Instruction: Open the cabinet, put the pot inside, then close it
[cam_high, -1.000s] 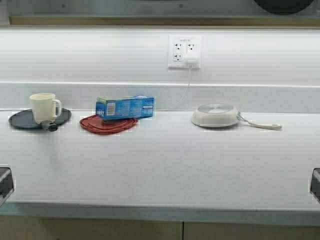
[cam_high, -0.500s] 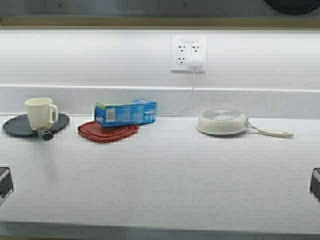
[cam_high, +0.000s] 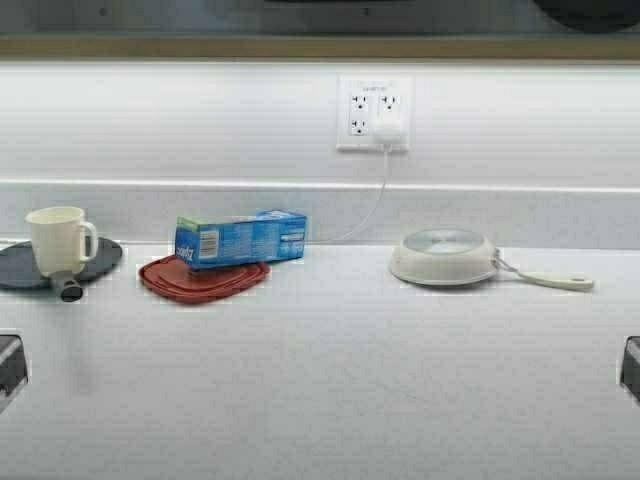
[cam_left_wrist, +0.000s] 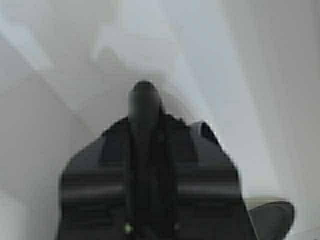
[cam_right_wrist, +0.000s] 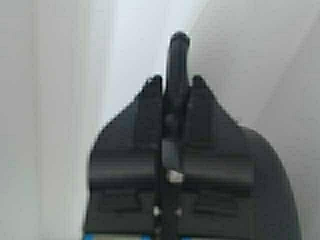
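Both tools, left (cam_left_wrist: 144, 97) and right (cam_right_wrist: 177, 47), sit closed on dark bars. The robot has driven closer to the surface (cam_high: 330, 380). The cabinet (cam_high: 300, 45) is reached overhead.

Blue box (cam_high: 240, 238) — print unreadable

Counter (cam_high: 330, 380): mug (cam_high: 58, 240) on plate (cam_high: 100, 258) far left; box (cam_high: 241, 237) on lid (cam_high: 203, 279) beside it; pan (cam_high: 445, 257) right, below outlet (cam_high: 373, 113).
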